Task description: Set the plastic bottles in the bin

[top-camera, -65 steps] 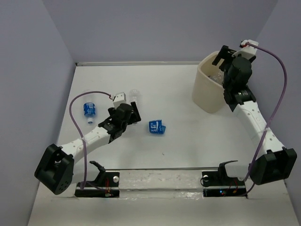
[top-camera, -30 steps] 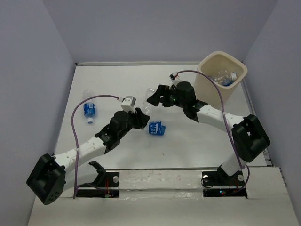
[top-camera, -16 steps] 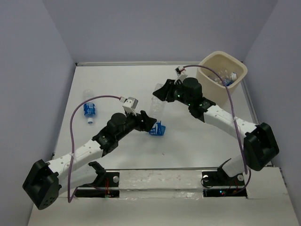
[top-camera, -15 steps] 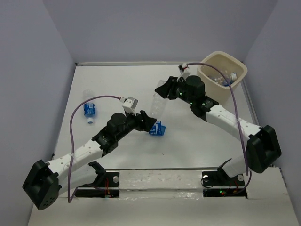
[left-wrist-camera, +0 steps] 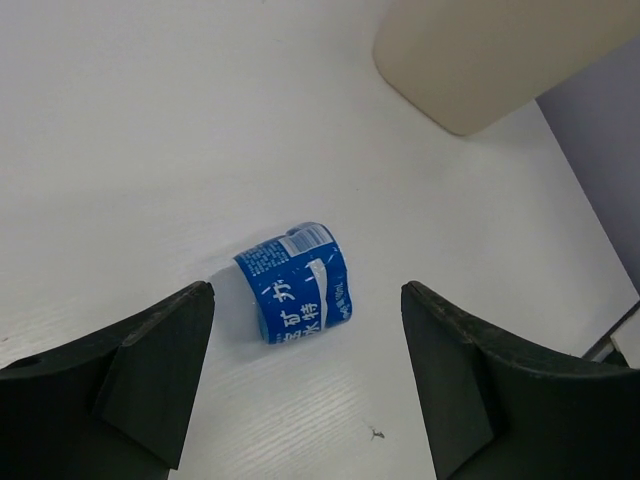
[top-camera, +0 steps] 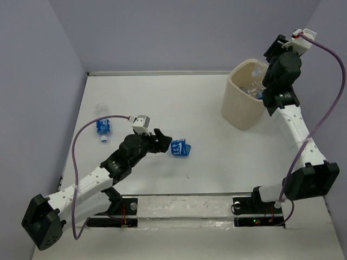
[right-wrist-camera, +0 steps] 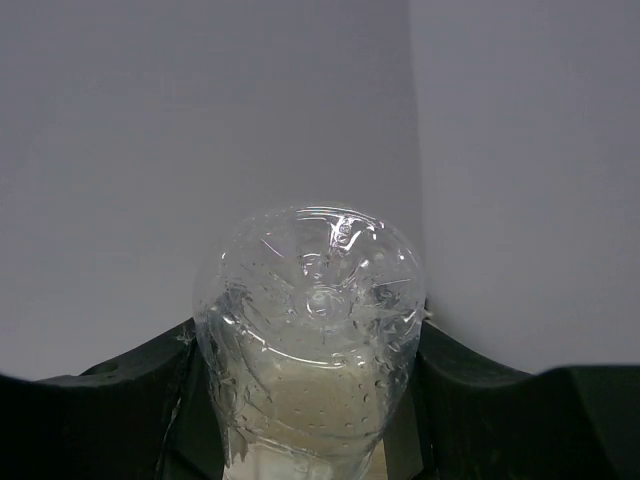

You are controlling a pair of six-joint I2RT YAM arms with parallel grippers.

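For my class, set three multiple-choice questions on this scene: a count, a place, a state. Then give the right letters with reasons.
1. How many bottles lie on the table outside the bin? A) one B) two C) four
2. Where is the loose label? A) just ahead of the left gripper B) inside the bin C) standing upright at the table's edge
3. What is the right gripper doing? A) hanging open, empty B) resting on the table C) gripping a clear bottle

1 A: a whole bottle at the left.
2 A: it lies before the open fingers.
3 C: its fingers press the bottle's sides.
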